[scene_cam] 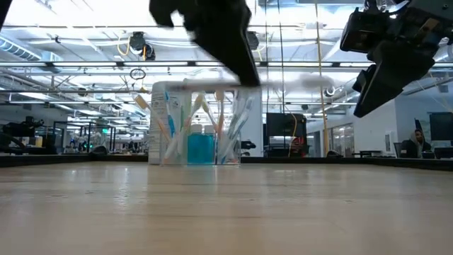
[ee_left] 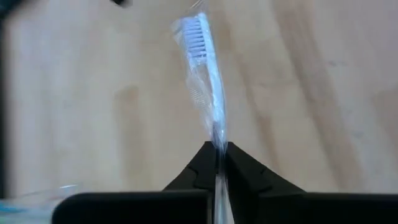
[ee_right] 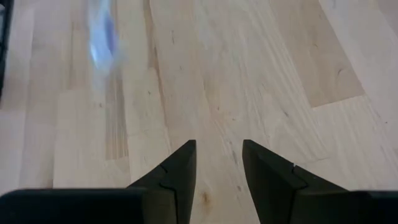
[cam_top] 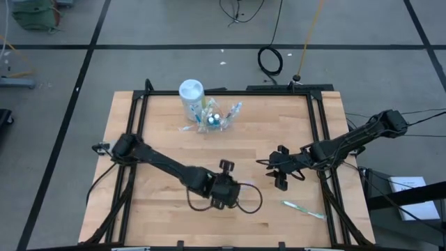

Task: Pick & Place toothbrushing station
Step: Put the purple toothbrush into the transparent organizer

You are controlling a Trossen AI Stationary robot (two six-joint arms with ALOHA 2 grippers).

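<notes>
Left gripper (ee_left: 216, 163) clamped on wrapped toothbrush (ee_left: 205, 74), handle pinched betw. jaws, bristle end sticking fwd over table (cam_top: 167, 139). Right gripper (ee_right: 219, 163) jaws apart, empty, above bare wood. Holder (cam_top: 209, 117) prob. far edge.

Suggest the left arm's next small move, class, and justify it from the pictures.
Probably lift and carry toward the holder. The left gripper is shut on a wrapped toothbrush at the table's near side, while the holder stands at the far edge. The right gripper hangs open, empty.
</notes>
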